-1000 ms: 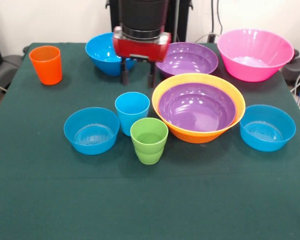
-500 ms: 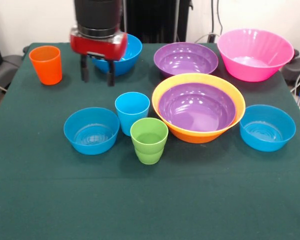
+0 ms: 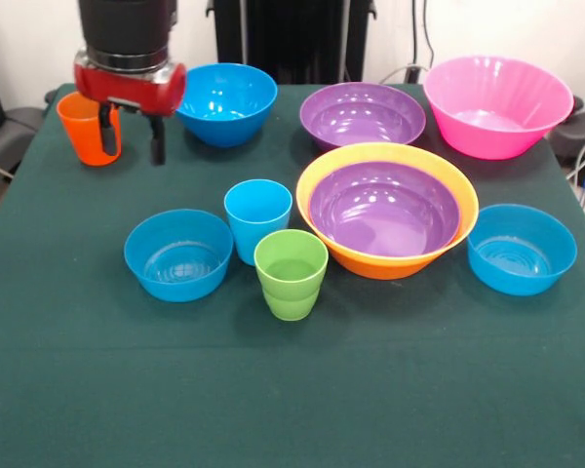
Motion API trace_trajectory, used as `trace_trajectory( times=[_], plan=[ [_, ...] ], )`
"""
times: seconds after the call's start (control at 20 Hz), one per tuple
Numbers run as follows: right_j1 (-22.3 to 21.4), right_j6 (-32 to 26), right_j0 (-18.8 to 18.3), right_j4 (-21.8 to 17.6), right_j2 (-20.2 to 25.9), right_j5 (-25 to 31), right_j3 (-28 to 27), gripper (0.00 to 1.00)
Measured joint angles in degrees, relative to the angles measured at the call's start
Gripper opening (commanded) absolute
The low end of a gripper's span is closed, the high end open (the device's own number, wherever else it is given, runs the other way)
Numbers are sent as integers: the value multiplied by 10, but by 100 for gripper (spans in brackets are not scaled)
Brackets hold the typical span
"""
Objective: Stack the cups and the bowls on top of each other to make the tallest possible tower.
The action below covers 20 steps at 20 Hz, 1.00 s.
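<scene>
Front view, nearest the camera, has the green cup [image 3: 291,274] standing upright on the dark green table [image 3: 273,400], its ridged lower half facing forward; just behind it and touching or nearly touching stands the light blue cup [image 3: 257,219]; to their left sits a small blue bowl [image 3: 178,254], close beside the light blue cup, and well over to the right sits a second small blue bowl [image 3: 522,249]; between the cups and that right-hand bowl, a purple bowl [image 3: 384,208] is nested inside the large orange-yellow bowl [image 3: 387,210], the only stack on the table so far; farther back, a second purple bowl [image 3: 363,114] lies just behind the nested pair, with the large pink bowl [image 3: 497,104] to its right and a third blue bowl [image 3: 226,102] to its left; at the far left the orange cup [image 3: 89,127] stands upright, and the gripper [image 3: 131,140] hangs beside it with its two dark fingers spread apart, one finger in front of the cup's right edge, the other clear of it, holding nothing.
</scene>
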Motion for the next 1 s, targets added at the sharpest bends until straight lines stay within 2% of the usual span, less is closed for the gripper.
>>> trace_trajectory(
  times=[0.35, 1.0],
  plan=[
    [26, 0, -31, -31, 29, 0, -18, 100],
    [67, 0, -51, -92, 81, 0, -38, 100]
  ],
)
